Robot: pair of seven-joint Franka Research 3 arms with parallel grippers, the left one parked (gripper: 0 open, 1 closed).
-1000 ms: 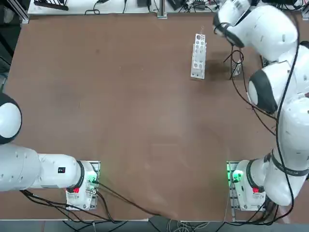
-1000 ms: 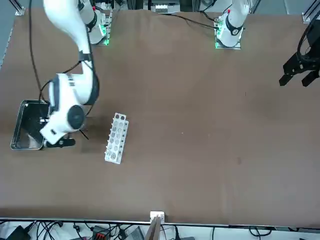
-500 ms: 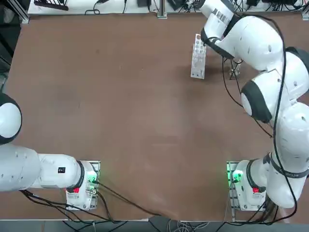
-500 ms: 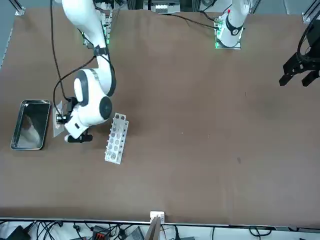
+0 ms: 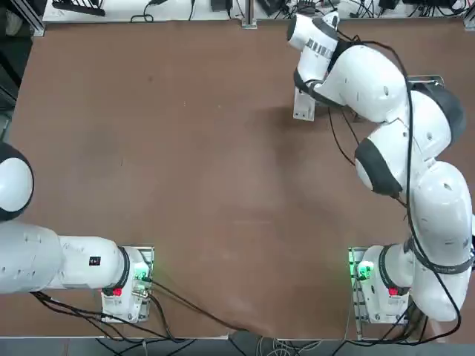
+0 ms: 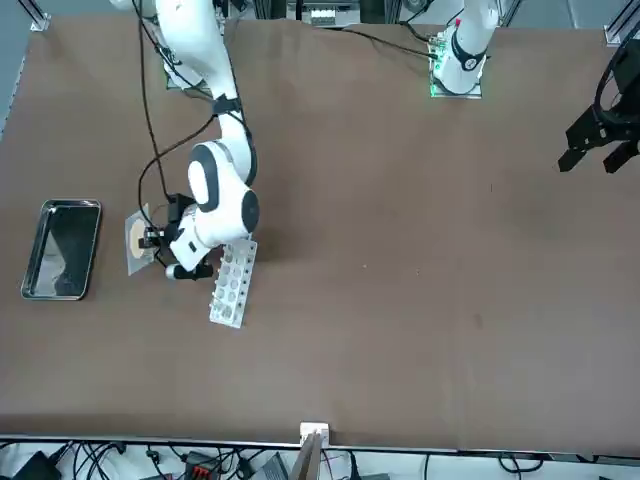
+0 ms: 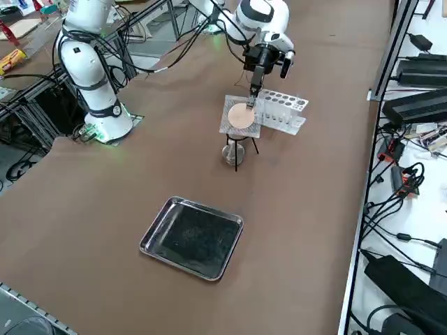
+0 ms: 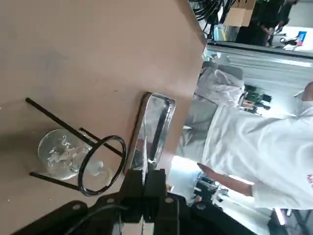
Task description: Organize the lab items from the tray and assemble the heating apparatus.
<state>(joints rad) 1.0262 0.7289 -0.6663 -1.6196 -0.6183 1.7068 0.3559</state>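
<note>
Mesh (image 7: 241,116), grey with a pale round centre, is travelling over the worktop (image 7: 140,167) in the right gripper (image 7: 251,97), whose jaws are pinching it by one edge, thin sheet clamped tight between them in the wrist view. A second ago the arm was bending over the steel tray (image 7: 193,236); half a second ago it was crossing the gap beside it; now it is hanging just above the black wire stand (image 7: 236,149), next to the long white rack (image 7: 282,109) with round holes.

From the side, the sheet is sitting roughly level, just above the stand's ring, and whether it is touching the wire cannot be told. The wrist camera is showing the ring (image 8: 101,163) with the small glass burner (image 8: 63,153) resting on the worktop under it, between the stand's legs.

That shift is mattering: the tray (image 6: 60,248), well apart from the stand, is looking empty inside, so everything appears to be unloaded, and the burner and stand are already paired up. By this reading, the mesh is the last piece of the heating setup. What is remaining is to centre it over the ring, lower it flat and let go. The likely hazards are an off-centre sheet tipping off the thin wire, or a nudge toppling the light stand or bumping the rack beside it.
</note>
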